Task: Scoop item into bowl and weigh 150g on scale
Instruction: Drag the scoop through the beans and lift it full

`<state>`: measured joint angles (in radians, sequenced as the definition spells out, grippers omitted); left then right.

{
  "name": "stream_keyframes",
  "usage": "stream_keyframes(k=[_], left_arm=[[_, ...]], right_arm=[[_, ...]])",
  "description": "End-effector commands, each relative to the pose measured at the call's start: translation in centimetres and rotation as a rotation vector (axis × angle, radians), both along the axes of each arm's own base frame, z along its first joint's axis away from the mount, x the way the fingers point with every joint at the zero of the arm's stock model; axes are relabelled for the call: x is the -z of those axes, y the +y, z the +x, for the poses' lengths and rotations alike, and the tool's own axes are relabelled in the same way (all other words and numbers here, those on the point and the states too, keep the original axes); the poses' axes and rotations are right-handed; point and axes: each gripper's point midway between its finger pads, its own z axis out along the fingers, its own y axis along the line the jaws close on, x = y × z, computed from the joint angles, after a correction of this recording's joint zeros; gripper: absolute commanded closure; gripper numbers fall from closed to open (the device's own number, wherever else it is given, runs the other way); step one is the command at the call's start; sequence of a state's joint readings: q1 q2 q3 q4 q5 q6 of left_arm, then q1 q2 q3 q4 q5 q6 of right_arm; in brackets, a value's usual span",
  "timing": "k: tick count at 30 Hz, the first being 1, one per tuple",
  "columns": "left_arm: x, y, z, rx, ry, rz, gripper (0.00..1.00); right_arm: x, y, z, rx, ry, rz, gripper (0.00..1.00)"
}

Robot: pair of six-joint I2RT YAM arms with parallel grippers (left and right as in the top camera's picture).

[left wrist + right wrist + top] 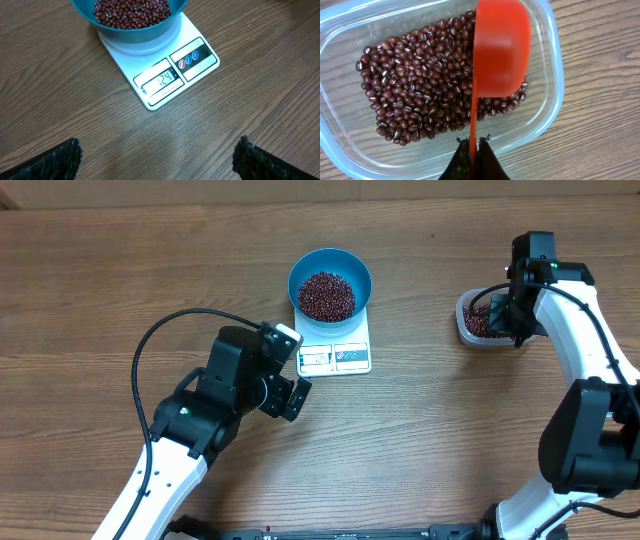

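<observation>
Right gripper (472,147) clamped on scoop (497,50) handle, cup beyond fingers over tub (551,100) beans (415,95) to reload; left gripper (157,160) open, scale (200,67) ahead for reading.

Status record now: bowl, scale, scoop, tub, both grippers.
bowl: on scale, holds beans
scale: display reads 124
tub: clear, right of scale, more beans inside
scoop: red, over tub, handle in right gripper
right gripper: shut on scoop
left gripper: open, empty, near scale
</observation>
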<state>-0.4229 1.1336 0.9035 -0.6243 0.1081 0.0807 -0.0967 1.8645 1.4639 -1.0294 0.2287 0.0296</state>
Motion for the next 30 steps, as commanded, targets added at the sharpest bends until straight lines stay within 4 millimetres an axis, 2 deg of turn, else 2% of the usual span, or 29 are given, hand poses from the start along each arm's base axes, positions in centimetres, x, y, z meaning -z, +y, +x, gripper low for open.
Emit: stream_keyframes(k=[1,5,8,12,20,27,30], left_arm=[[0.4,0.2,0.1,-0.013,0.009,0.005,0.0],[0.4,0.2,0.1,-0.013,0.009,0.005,0.0],[0.4,0.2,0.1,-0.013,0.009,0.005,0.0],[0.4,0.2,0.1,-0.013,0.009,0.005,0.0],[0.4,0.2,0.1,-0.013,0.009,0.005,0.0],[0.4,0.2,0.1,-0.013,0.009,0.005,0.0],[0.4,0.2,0.1,-0.013,0.009,0.005,0.01]], right_arm=[[1.3,0.3,-0.2,-0.007,0.033,0.015,0.96],[2.7,0.6,-0.6,-0.018,0.081,0.038,0.96],[3.8,2.0,-0.8,-0.046,0.108,0.116,0.96],[3.8,4.1,-0.5,-0.098,0.094,0.234,0.96],[3.5,7.0,-0.5,-0.142,0.081,0.395,0.96],[3.0,8.2,-0.4,-0.146,0.067,0.497,0.96],[2.7,7.9,-0.4,-0.133,0.053,0.558,0.96]])
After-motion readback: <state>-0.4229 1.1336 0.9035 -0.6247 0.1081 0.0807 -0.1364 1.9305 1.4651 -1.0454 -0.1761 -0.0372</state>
